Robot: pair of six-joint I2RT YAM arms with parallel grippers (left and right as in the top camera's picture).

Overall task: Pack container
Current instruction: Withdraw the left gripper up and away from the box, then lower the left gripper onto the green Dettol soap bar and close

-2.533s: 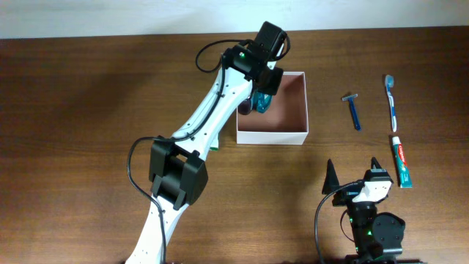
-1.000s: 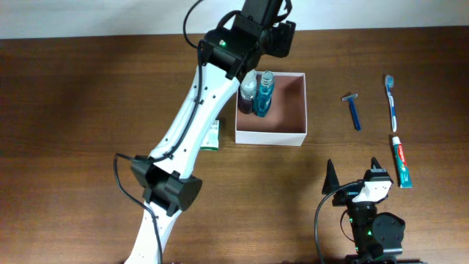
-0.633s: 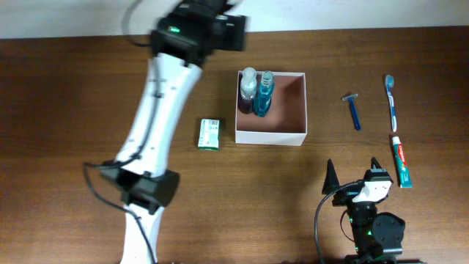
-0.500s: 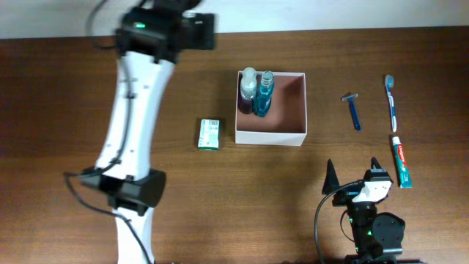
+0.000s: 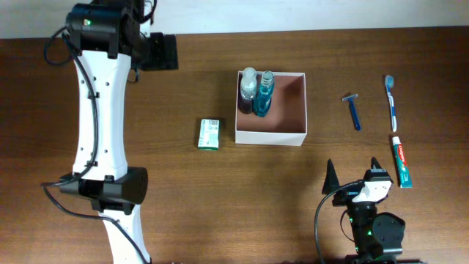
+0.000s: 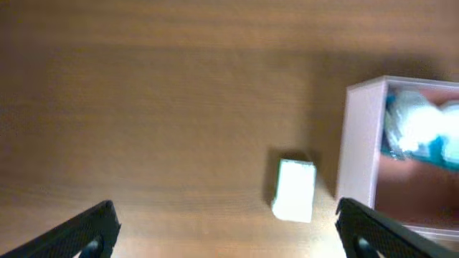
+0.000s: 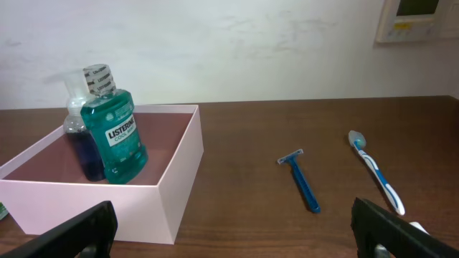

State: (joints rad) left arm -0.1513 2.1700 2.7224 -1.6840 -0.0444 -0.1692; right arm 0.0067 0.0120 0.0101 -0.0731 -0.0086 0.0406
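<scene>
The container point(image 5: 270, 136) is a white square box with a reddish-brown inside, at the table's middle. In its far left corner stand a green mouthwash bottle point(image 5: 264, 93) and a clear bottle of dark liquid point(image 5: 248, 85). The right wrist view shows the container point(image 7: 166, 208) and both bottles point(image 7: 115, 140) too. My left gripper point(image 5: 160, 53) hangs far to the left of the container, open and holding nothing point(image 6: 231, 236). Open as well, my right gripper point(image 5: 352, 173) rests near the front edge with nothing between its fingers point(image 7: 233, 236).
A small green and white box point(image 5: 209, 134) lies just left of the container, also in the left wrist view point(image 6: 294, 190). On the right lie a blue razor point(image 5: 353, 110), a toothbrush point(image 5: 392, 101) and a toothpaste tube point(image 5: 400, 161).
My left gripper opened over the container, left the mouthwash bottle standing inside, and swung away to the far left. The right arm has not moved.
</scene>
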